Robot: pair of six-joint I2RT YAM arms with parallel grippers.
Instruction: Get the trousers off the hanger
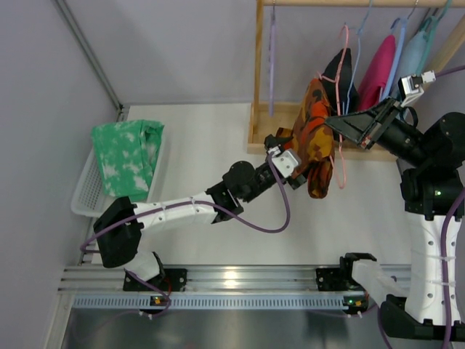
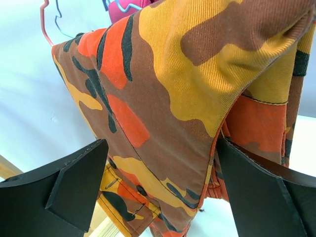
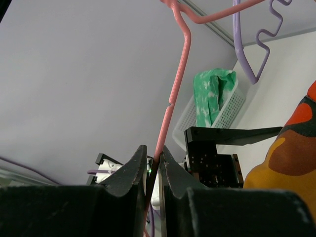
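Top external: right gripper [image 1: 336, 122] is pinching hanger [image 1: 341, 157]; left gripper [image 2: 160, 168] is gaping around trousers [image 1: 314, 131].
Cloth is probably limp and light; grab the low fold.

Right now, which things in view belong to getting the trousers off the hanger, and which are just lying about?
Job: camouflage trousers, pink hanger, left gripper (open), right gripper (shut on the hanger).
Lying about: green cloth, white basket, purple hanger, pink garment, wooden rack.

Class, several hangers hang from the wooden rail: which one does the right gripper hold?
The thin salmon-pink hanger: the right gripper is shut on its rod. The purple notched hanger beside it hangs untouched.
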